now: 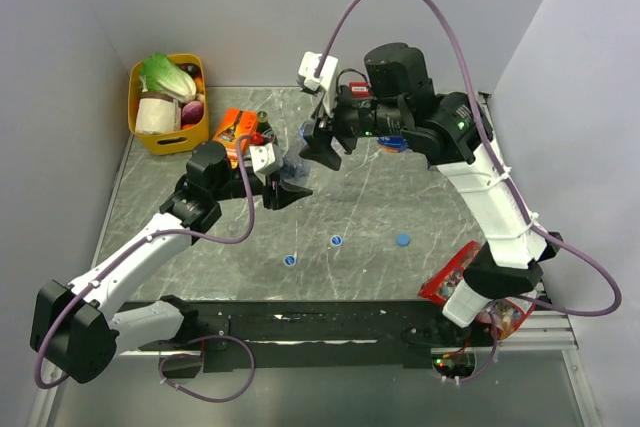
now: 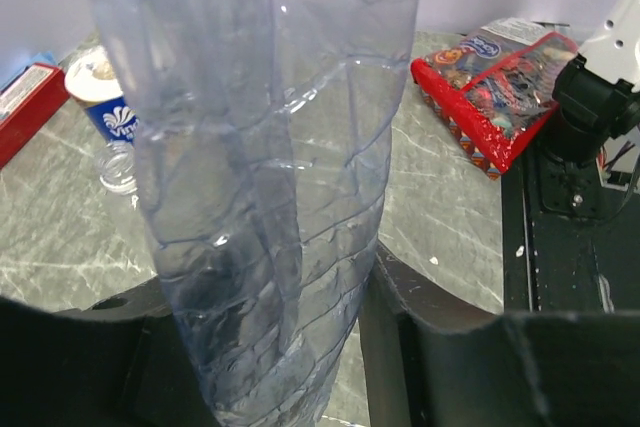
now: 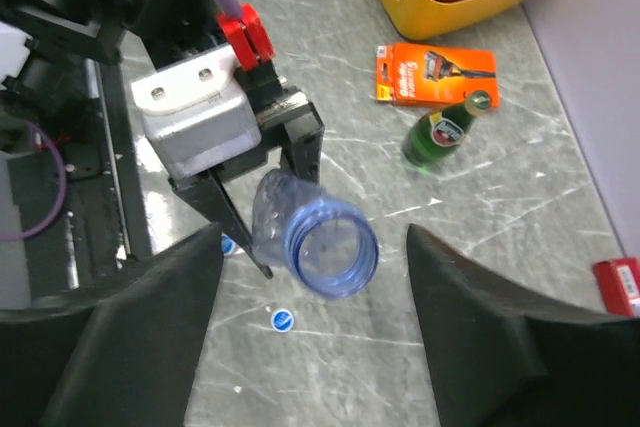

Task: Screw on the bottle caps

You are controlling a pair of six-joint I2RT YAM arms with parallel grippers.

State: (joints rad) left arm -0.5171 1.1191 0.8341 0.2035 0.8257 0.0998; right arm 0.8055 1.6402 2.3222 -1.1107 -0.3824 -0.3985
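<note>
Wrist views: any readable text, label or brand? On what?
"Vi…" on the blue-and-white roll; the rest is cut off by the clear bottle.
Print on the red snack bag: blurred, unreadable.
Print on the orange box: too small.
The green bottle label: too small.

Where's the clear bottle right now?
Top view, left of table centre: the clear bottle is held in the left gripper, directly below the open right gripper.

Top cam high at near edge, looks down on whole table (image 1: 420,197). Left wrist cam hugs bottle (image 2: 270,197) side-on; right wrist looks straight down its mouth.
</note>
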